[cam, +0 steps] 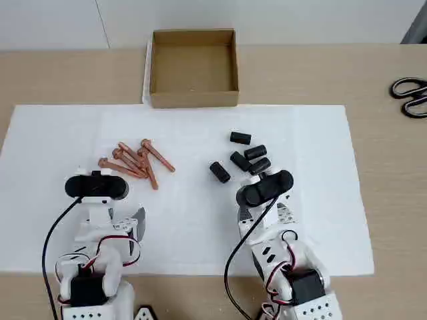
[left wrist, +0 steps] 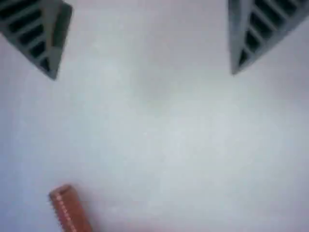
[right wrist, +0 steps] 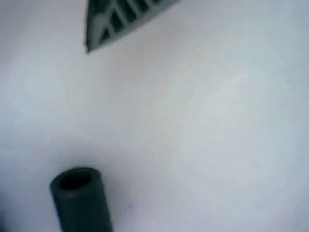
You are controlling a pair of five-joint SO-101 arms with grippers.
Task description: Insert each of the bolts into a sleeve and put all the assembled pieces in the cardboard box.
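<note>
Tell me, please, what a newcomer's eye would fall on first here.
A heap of copper bolts lies on the left part of the white sheet, and a cluster of black sleeves on its right part. Beyond them the cardboard box stands empty at the sheet's far edge.

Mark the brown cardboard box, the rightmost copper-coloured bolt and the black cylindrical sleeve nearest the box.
brown cardboard box (cam: 193, 99): high view, front wall.
rightmost copper-coloured bolt (cam: 159, 158): high view, mid-shaft.
black cylindrical sleeve nearest the box (cam: 240, 138): high view, side.
</note>
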